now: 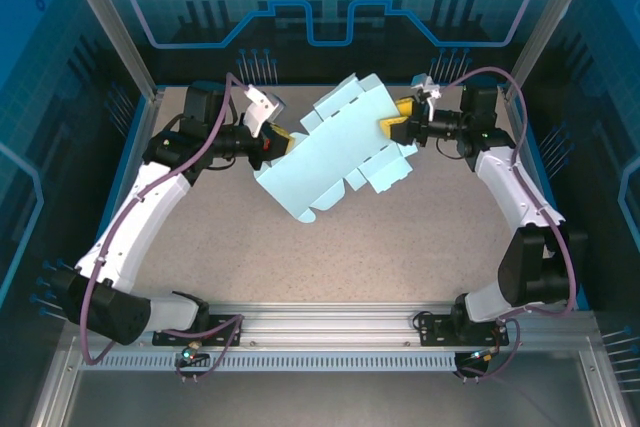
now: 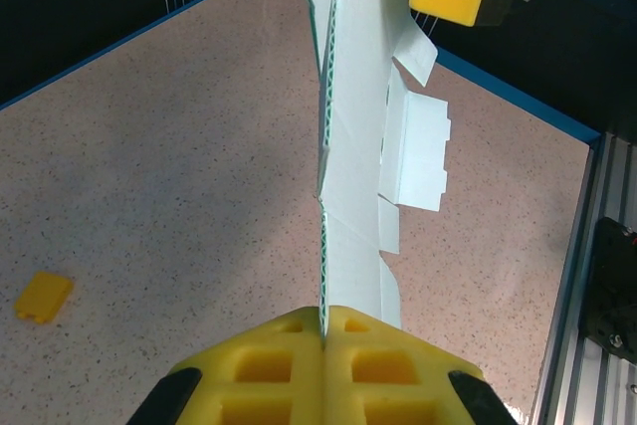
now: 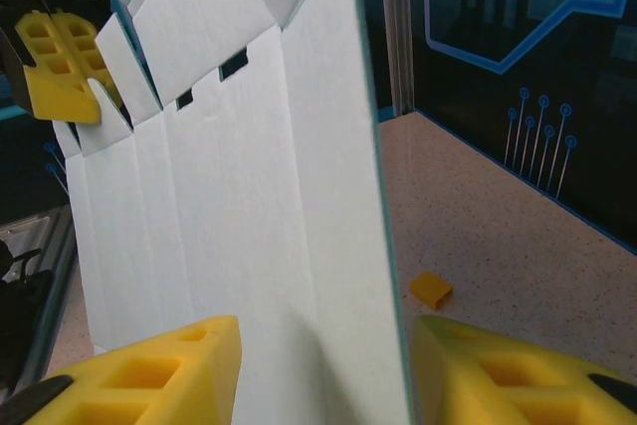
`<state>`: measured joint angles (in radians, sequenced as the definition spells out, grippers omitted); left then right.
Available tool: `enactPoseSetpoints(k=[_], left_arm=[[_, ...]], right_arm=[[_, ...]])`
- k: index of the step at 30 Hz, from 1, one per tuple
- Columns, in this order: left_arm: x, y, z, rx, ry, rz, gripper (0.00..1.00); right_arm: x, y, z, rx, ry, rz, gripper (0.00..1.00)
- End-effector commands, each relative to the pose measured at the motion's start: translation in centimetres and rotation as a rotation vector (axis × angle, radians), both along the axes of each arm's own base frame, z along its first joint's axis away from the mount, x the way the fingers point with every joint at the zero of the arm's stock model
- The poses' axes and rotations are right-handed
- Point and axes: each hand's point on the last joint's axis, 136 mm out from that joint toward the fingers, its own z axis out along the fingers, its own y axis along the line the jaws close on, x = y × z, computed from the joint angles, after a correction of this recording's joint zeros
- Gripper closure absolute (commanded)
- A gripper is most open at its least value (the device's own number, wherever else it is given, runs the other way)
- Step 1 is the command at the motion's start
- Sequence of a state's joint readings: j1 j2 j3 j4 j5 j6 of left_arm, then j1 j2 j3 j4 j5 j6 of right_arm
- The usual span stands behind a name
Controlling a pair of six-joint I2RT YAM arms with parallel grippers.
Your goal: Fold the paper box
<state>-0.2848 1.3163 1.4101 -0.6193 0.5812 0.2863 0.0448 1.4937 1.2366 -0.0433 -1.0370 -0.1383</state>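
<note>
From above, the paper box (image 1: 335, 162) was a flat sheet of thin light blue card with flaps and slots. It was held up over the middle of the speckled table (image 1: 400, 257) between the left gripper (image 1: 277, 142) and the right gripper (image 1: 393, 125), with open table on every side. In the left wrist view, the left gripper's blocky yellow fingers (image 2: 269, 365) were squeezed tight on the card's thin edge, and a small yellow bit (image 2: 43, 296) lay well apart from it. In the right wrist view, the right gripper's fingers stood apart on either side of the creased white card, not squeezing it.

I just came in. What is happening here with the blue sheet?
The left gripper is shut on one edge of the light blue paper box, a flat cut-out raised over the table. The right gripper is at the opposite edge, its fingers open on both sides of the card. No box shape yet.
</note>
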Motion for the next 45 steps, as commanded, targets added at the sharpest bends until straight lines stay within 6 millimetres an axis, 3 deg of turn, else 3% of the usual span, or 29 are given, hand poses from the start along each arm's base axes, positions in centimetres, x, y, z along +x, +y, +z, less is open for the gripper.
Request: enactPoseSetpoints(k=[1,8,25,32,38,43,45], left_arm=[[-0.1,-0.3,0.6,-0.035,-0.009,-0.018,1.0],[-0.1,-0.3,0.6,-0.035,-0.01,-0.017,1.0],[0.5,-0.5,0.0,-0.037,0.004,-0.014,1.0],[1.0,-0.5,-0.2,-0.056,0.007,0.002,1.0],[2.3,-0.6,-2.2,-0.099,0.006,0.037,0.78],[5.0,0.7,-3.8,-0.104,-0.026,0.185,0.49],[5.7,1.5,-4.1,-0.108,-0.037,0.246,0.46]], right_arm=[[-0.4,-0.4,1.0,0.027,-0.022,0.027,0.52],[-0.6,-0.6,1.0,0.032,-0.018,0.036,0.74],[-1.1,-0.4,1.6,0.033,-0.022,0.049,0.93],[0.8,-1.4,0.5,-0.006,0.052,-0.083,1.0],[0.8,-1.8,-2.9,-0.025,0.223,-0.149,1.0],[-0.5,-1.6,-6.4,-0.047,0.365,-0.172,1.0],[-1.3,-1.3,-7.4,-0.078,0.39,-0.171,1.0]])
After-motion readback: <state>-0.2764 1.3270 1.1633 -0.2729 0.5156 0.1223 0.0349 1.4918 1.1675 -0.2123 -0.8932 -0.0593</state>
